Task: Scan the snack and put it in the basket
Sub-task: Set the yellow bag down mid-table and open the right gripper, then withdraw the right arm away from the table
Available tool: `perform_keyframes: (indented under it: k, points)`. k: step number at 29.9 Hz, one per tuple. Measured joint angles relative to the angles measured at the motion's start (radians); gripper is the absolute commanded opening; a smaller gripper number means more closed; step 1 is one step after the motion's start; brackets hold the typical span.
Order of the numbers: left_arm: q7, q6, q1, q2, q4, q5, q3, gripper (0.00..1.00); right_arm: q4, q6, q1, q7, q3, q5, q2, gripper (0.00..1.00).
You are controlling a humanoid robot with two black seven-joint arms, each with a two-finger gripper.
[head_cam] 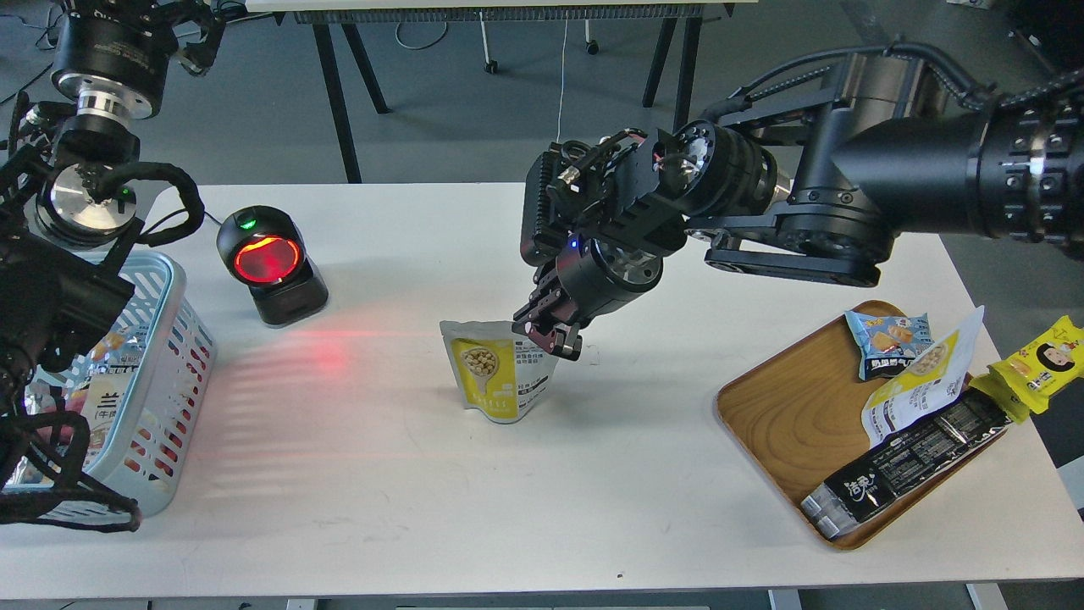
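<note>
Snack [495, 373]: upright on tabletop [593, 500], top right corner at right tool [549, 332].
Right tool: closed on that corner.
Scanner [271, 264]: far left of tool.

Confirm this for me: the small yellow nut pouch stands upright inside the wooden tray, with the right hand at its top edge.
Not quite. In the head view the yellow nut pouch stands upright on the bare white table, well left of the wooden tray, not inside it. The rest holds: the right hand is at its top right edge.
</note>
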Motion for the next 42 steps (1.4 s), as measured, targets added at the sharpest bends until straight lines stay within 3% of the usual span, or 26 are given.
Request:
perform_keyframes:
  k: [7,10,13,21,29,35,42]
  points:
    - [0.000,0.000,-0.004,-0.001,0.000,-0.001,-0.001,0.99,0.131,0.006,0.107,0.000,0.006,0.108,-0.151,0.55]
    - [0.000,0.000,-0.009,-0.002,0.000,-0.001,-0.002,0.99,0.161,0.007,0.136,0.000,0.027,0.160,-0.222,0.70]
    - [0.004,0.000,-0.013,-0.004,0.000,-0.001,-0.001,1.00,0.164,0.007,0.137,0.000,0.094,0.213,-0.310,0.93]
    - [0.013,0.000,-0.025,0.000,-0.008,0.008,0.020,0.99,0.161,0.000,-0.003,0.000,0.330,0.479,-0.528,0.97]
    - [0.030,0.000,-0.130,0.120,-0.108,0.009,0.278,0.99,0.128,-0.007,-0.226,0.000,0.546,0.785,-0.644,0.99]
    - [0.095,0.000,-0.231,0.274,-0.288,0.132,0.381,0.99,0.030,-0.003,-0.401,0.000,0.667,1.090,-0.660,0.99]
    - [0.098,-0.001,-0.348,0.365,-0.554,0.558,0.385,0.98,-0.176,0.028,-0.613,0.000,0.856,1.482,-0.624,0.99]
